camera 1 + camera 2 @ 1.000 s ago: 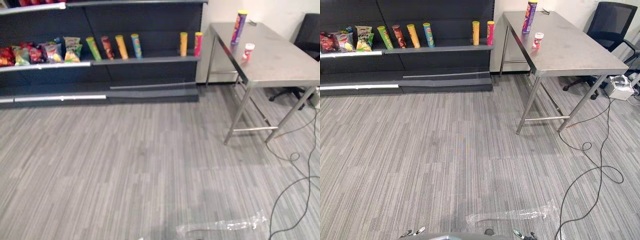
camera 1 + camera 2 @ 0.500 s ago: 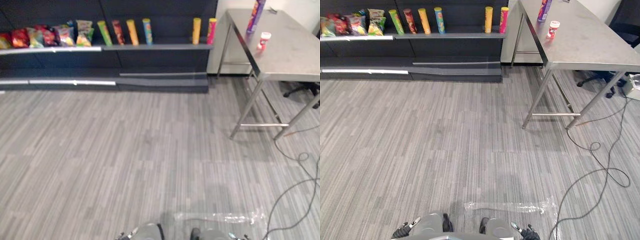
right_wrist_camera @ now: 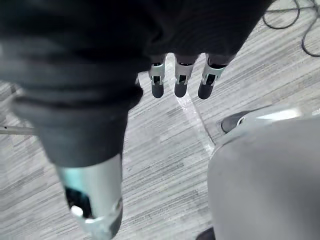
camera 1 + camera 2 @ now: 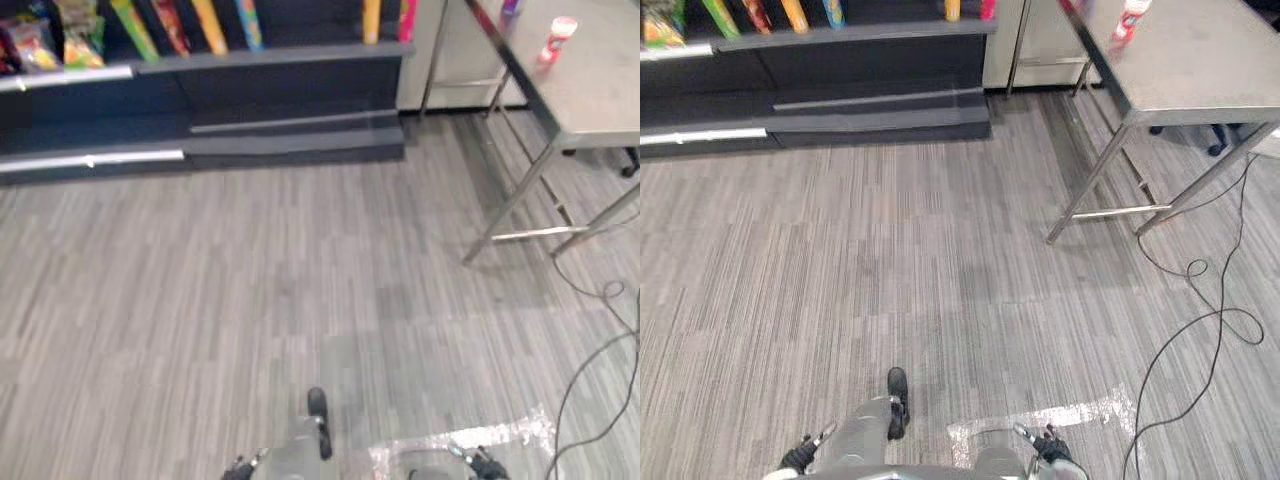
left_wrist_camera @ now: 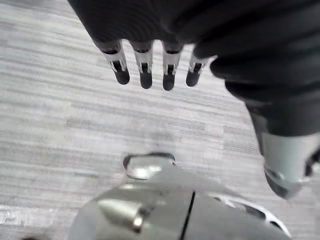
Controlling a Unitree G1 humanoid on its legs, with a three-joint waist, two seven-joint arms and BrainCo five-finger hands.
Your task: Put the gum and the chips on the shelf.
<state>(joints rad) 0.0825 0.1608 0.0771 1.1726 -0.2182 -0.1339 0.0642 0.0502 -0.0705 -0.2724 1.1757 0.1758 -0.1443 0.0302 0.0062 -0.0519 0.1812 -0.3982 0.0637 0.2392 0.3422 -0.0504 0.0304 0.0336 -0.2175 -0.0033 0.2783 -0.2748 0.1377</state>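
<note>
Only the camera has dipped floorward; the gum [image 4: 557, 38] stands upright on the table [image 4: 600, 90], far right, nearer the right hand [image 3: 180, 79] than the left hand [image 5: 145, 70], both straight-fingered and empty.

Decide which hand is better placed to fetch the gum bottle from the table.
Probably right: the table with the gum bottle stands on its right. Left hand and right hand both hang open, far away.

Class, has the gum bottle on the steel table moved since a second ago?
No. The gum bottle stands by the same edge of the table; only the camera has shifted.
</note>
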